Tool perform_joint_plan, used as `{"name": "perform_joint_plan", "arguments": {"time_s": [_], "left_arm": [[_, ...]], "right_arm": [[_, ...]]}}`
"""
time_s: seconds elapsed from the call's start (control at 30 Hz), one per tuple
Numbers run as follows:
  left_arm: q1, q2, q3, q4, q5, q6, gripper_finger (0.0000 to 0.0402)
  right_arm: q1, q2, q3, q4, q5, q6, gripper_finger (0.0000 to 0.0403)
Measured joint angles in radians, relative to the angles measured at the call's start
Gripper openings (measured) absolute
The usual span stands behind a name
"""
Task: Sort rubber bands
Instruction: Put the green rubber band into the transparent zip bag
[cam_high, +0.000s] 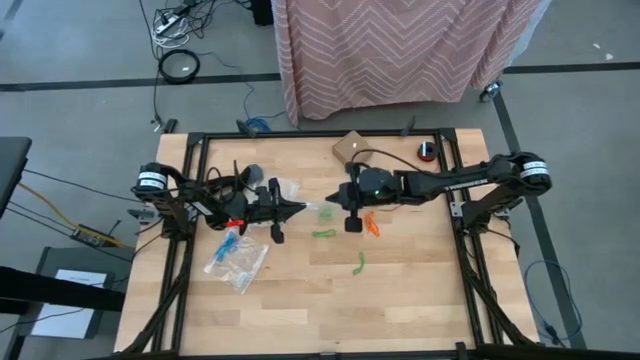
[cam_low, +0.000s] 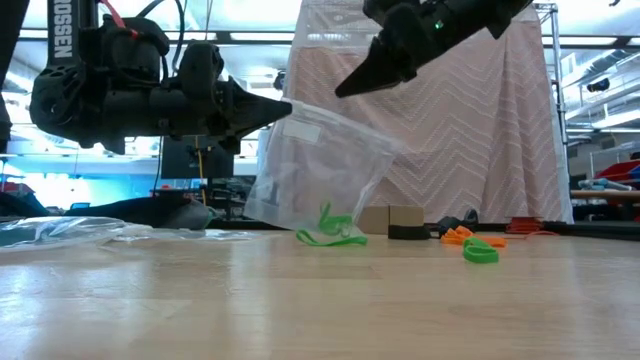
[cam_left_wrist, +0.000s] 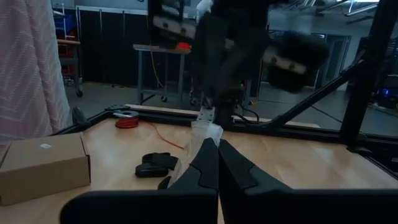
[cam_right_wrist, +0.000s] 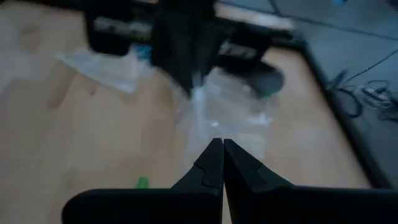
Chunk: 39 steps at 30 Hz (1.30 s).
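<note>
The left gripper (cam_high: 297, 208) is raised above the middle of the bench (cam_high: 300, 300), its jaws shut on the top edge of a clear plastic bag (cam_low: 315, 170), which is seen in the low view hanging from them down to the wood. The right gripper (cam_high: 331, 200) is held just beside it, tip toward tip, with its jaws closed; whether the bag's far edge is pinched by them cannot be told.

Green rubber bands (cam_low: 330, 232) are seen at the foot of the hanging bag in the low view; whether they lie inside it cannot be told. On the bare wood near the right gripper, orange rubber bands (cam_high: 372, 225) are gathered in a small heap, and another green band (cam_high: 358, 263) is found nearer the front edge. A second clear bag (cam_high: 236, 258) with something blue in it is spread flat under the left arm. A small cardboard box (cam_high: 351, 146) is set at the back edge.
</note>
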Motion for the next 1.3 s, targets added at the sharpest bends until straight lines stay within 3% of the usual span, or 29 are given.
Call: {"name": "perform_joint_plan", "arguments": {"time_s": [0.27,1.03,1.17,1.3], "left_arm": [[0.000,0.000,0.000,-0.001,-0.001,-0.001,0.0000],[0.000,0.000,0.070,-0.006,0.045,-0.031,0.0000],[0.000,0.000,0.087,-0.054,0.045,-0.029,0.0000],[0.000,0.000,0.104,-0.101,0.052,-0.031,0.0000]], "right_arm": [[0.000,0.069,0.001,0.025,-0.020,0.006,0.0000],[-0.030,0.083,0.000,-0.051,-0.041,0.086,0.0000],[-0.036,0.102,0.002,-0.016,-0.157,0.102,0.0000],[-0.036,0.127,0.000,0.003,-0.179,0.122,0.0000]]}}
